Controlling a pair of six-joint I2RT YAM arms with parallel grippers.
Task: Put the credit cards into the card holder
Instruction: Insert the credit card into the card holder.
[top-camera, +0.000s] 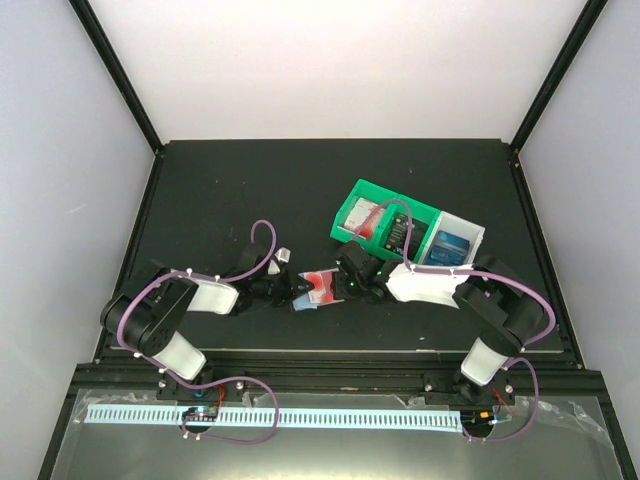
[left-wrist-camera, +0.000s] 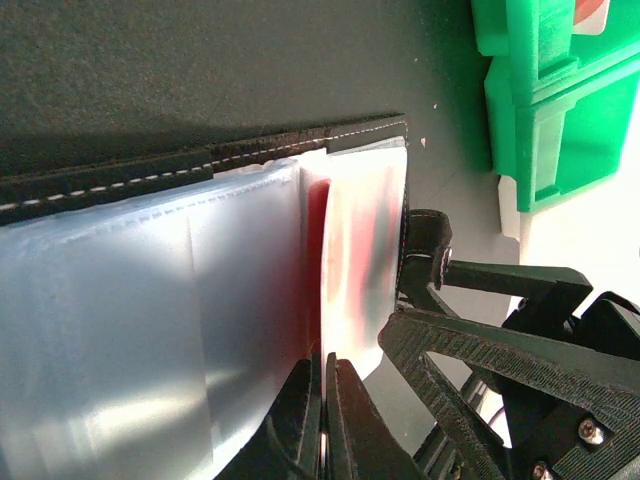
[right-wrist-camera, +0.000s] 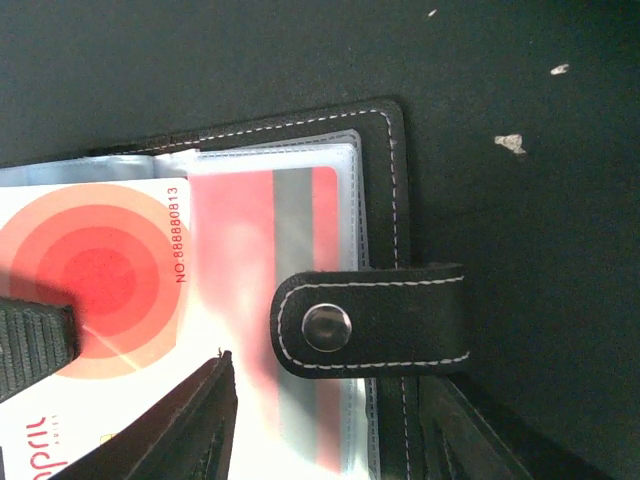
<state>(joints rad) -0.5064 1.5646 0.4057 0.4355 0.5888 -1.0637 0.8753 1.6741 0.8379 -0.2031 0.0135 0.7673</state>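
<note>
Showing apparently "NO.888880813", red-and-white card (right-wrist-camera: 100, 250) overlaps card holder (right-wrist-camera: 386, 180).

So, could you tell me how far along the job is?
Done: one red-striped card sits inside a clear sleeve of the card holder. In hand: the left gripper pinches a red-and-white card while the right gripper, jaws apart, stands over the holder. Left: cards in the green bin and a blue card in the white bin.

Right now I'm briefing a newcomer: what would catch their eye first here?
The red-and-white card comes first, held at the open black holder at mid-table. Behind it to the right, the bright green bin stands out against the dark table.
</note>
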